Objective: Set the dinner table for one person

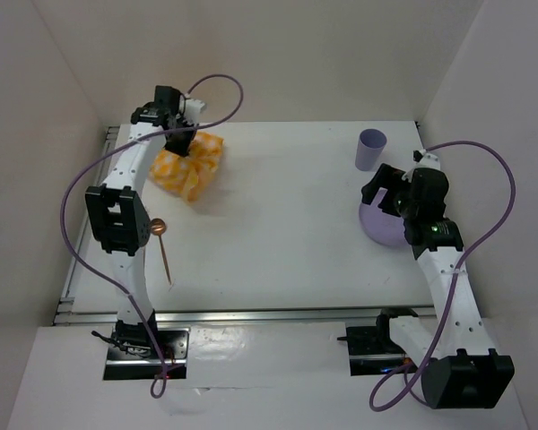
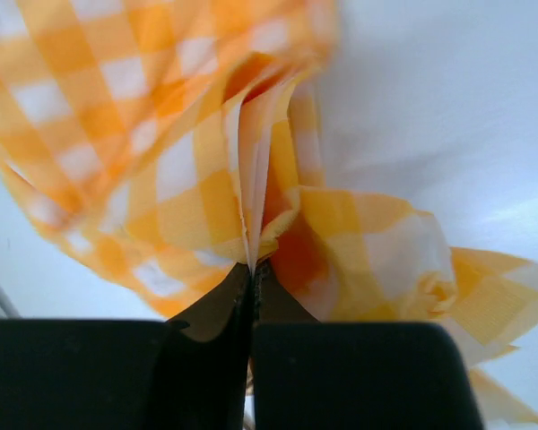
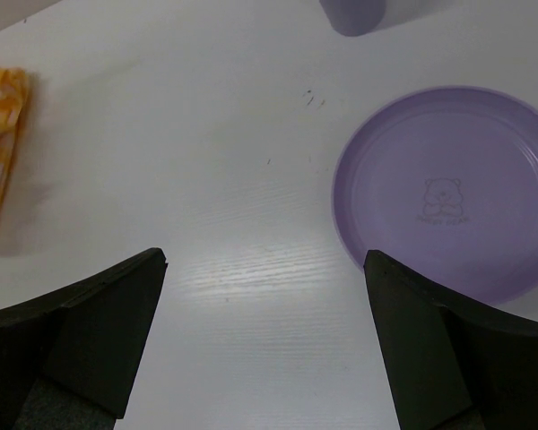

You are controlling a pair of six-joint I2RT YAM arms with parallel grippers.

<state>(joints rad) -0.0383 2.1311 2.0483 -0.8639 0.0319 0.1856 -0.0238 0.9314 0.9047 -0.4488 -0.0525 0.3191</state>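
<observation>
The white dinner table [image 1: 278,233] fills the top view. A yellow-and-white checked cloth [image 1: 190,165] lies bunched at its far left. My left gripper [image 1: 180,141] is shut on a fold of the cloth [image 2: 251,206]; its fingertips [image 2: 238,296] pinch the fabric edge. A purple plate [image 1: 381,228] lies at the right, partly under my right arm; it also shows in the right wrist view [image 3: 448,193]. A purple cup [image 1: 370,149] stands behind it. My right gripper [image 3: 264,260] is open and empty above the table, just left of the plate. A wooden spoon [image 1: 163,249] lies at the left.
White walls enclose the table on three sides. Metal rails [image 1: 251,315] run along the near and left edges. A purple cable loops beside each arm. The cup's base shows at the top of the right wrist view [image 3: 359,13], and the cloth at its left edge [image 3: 0,143].
</observation>
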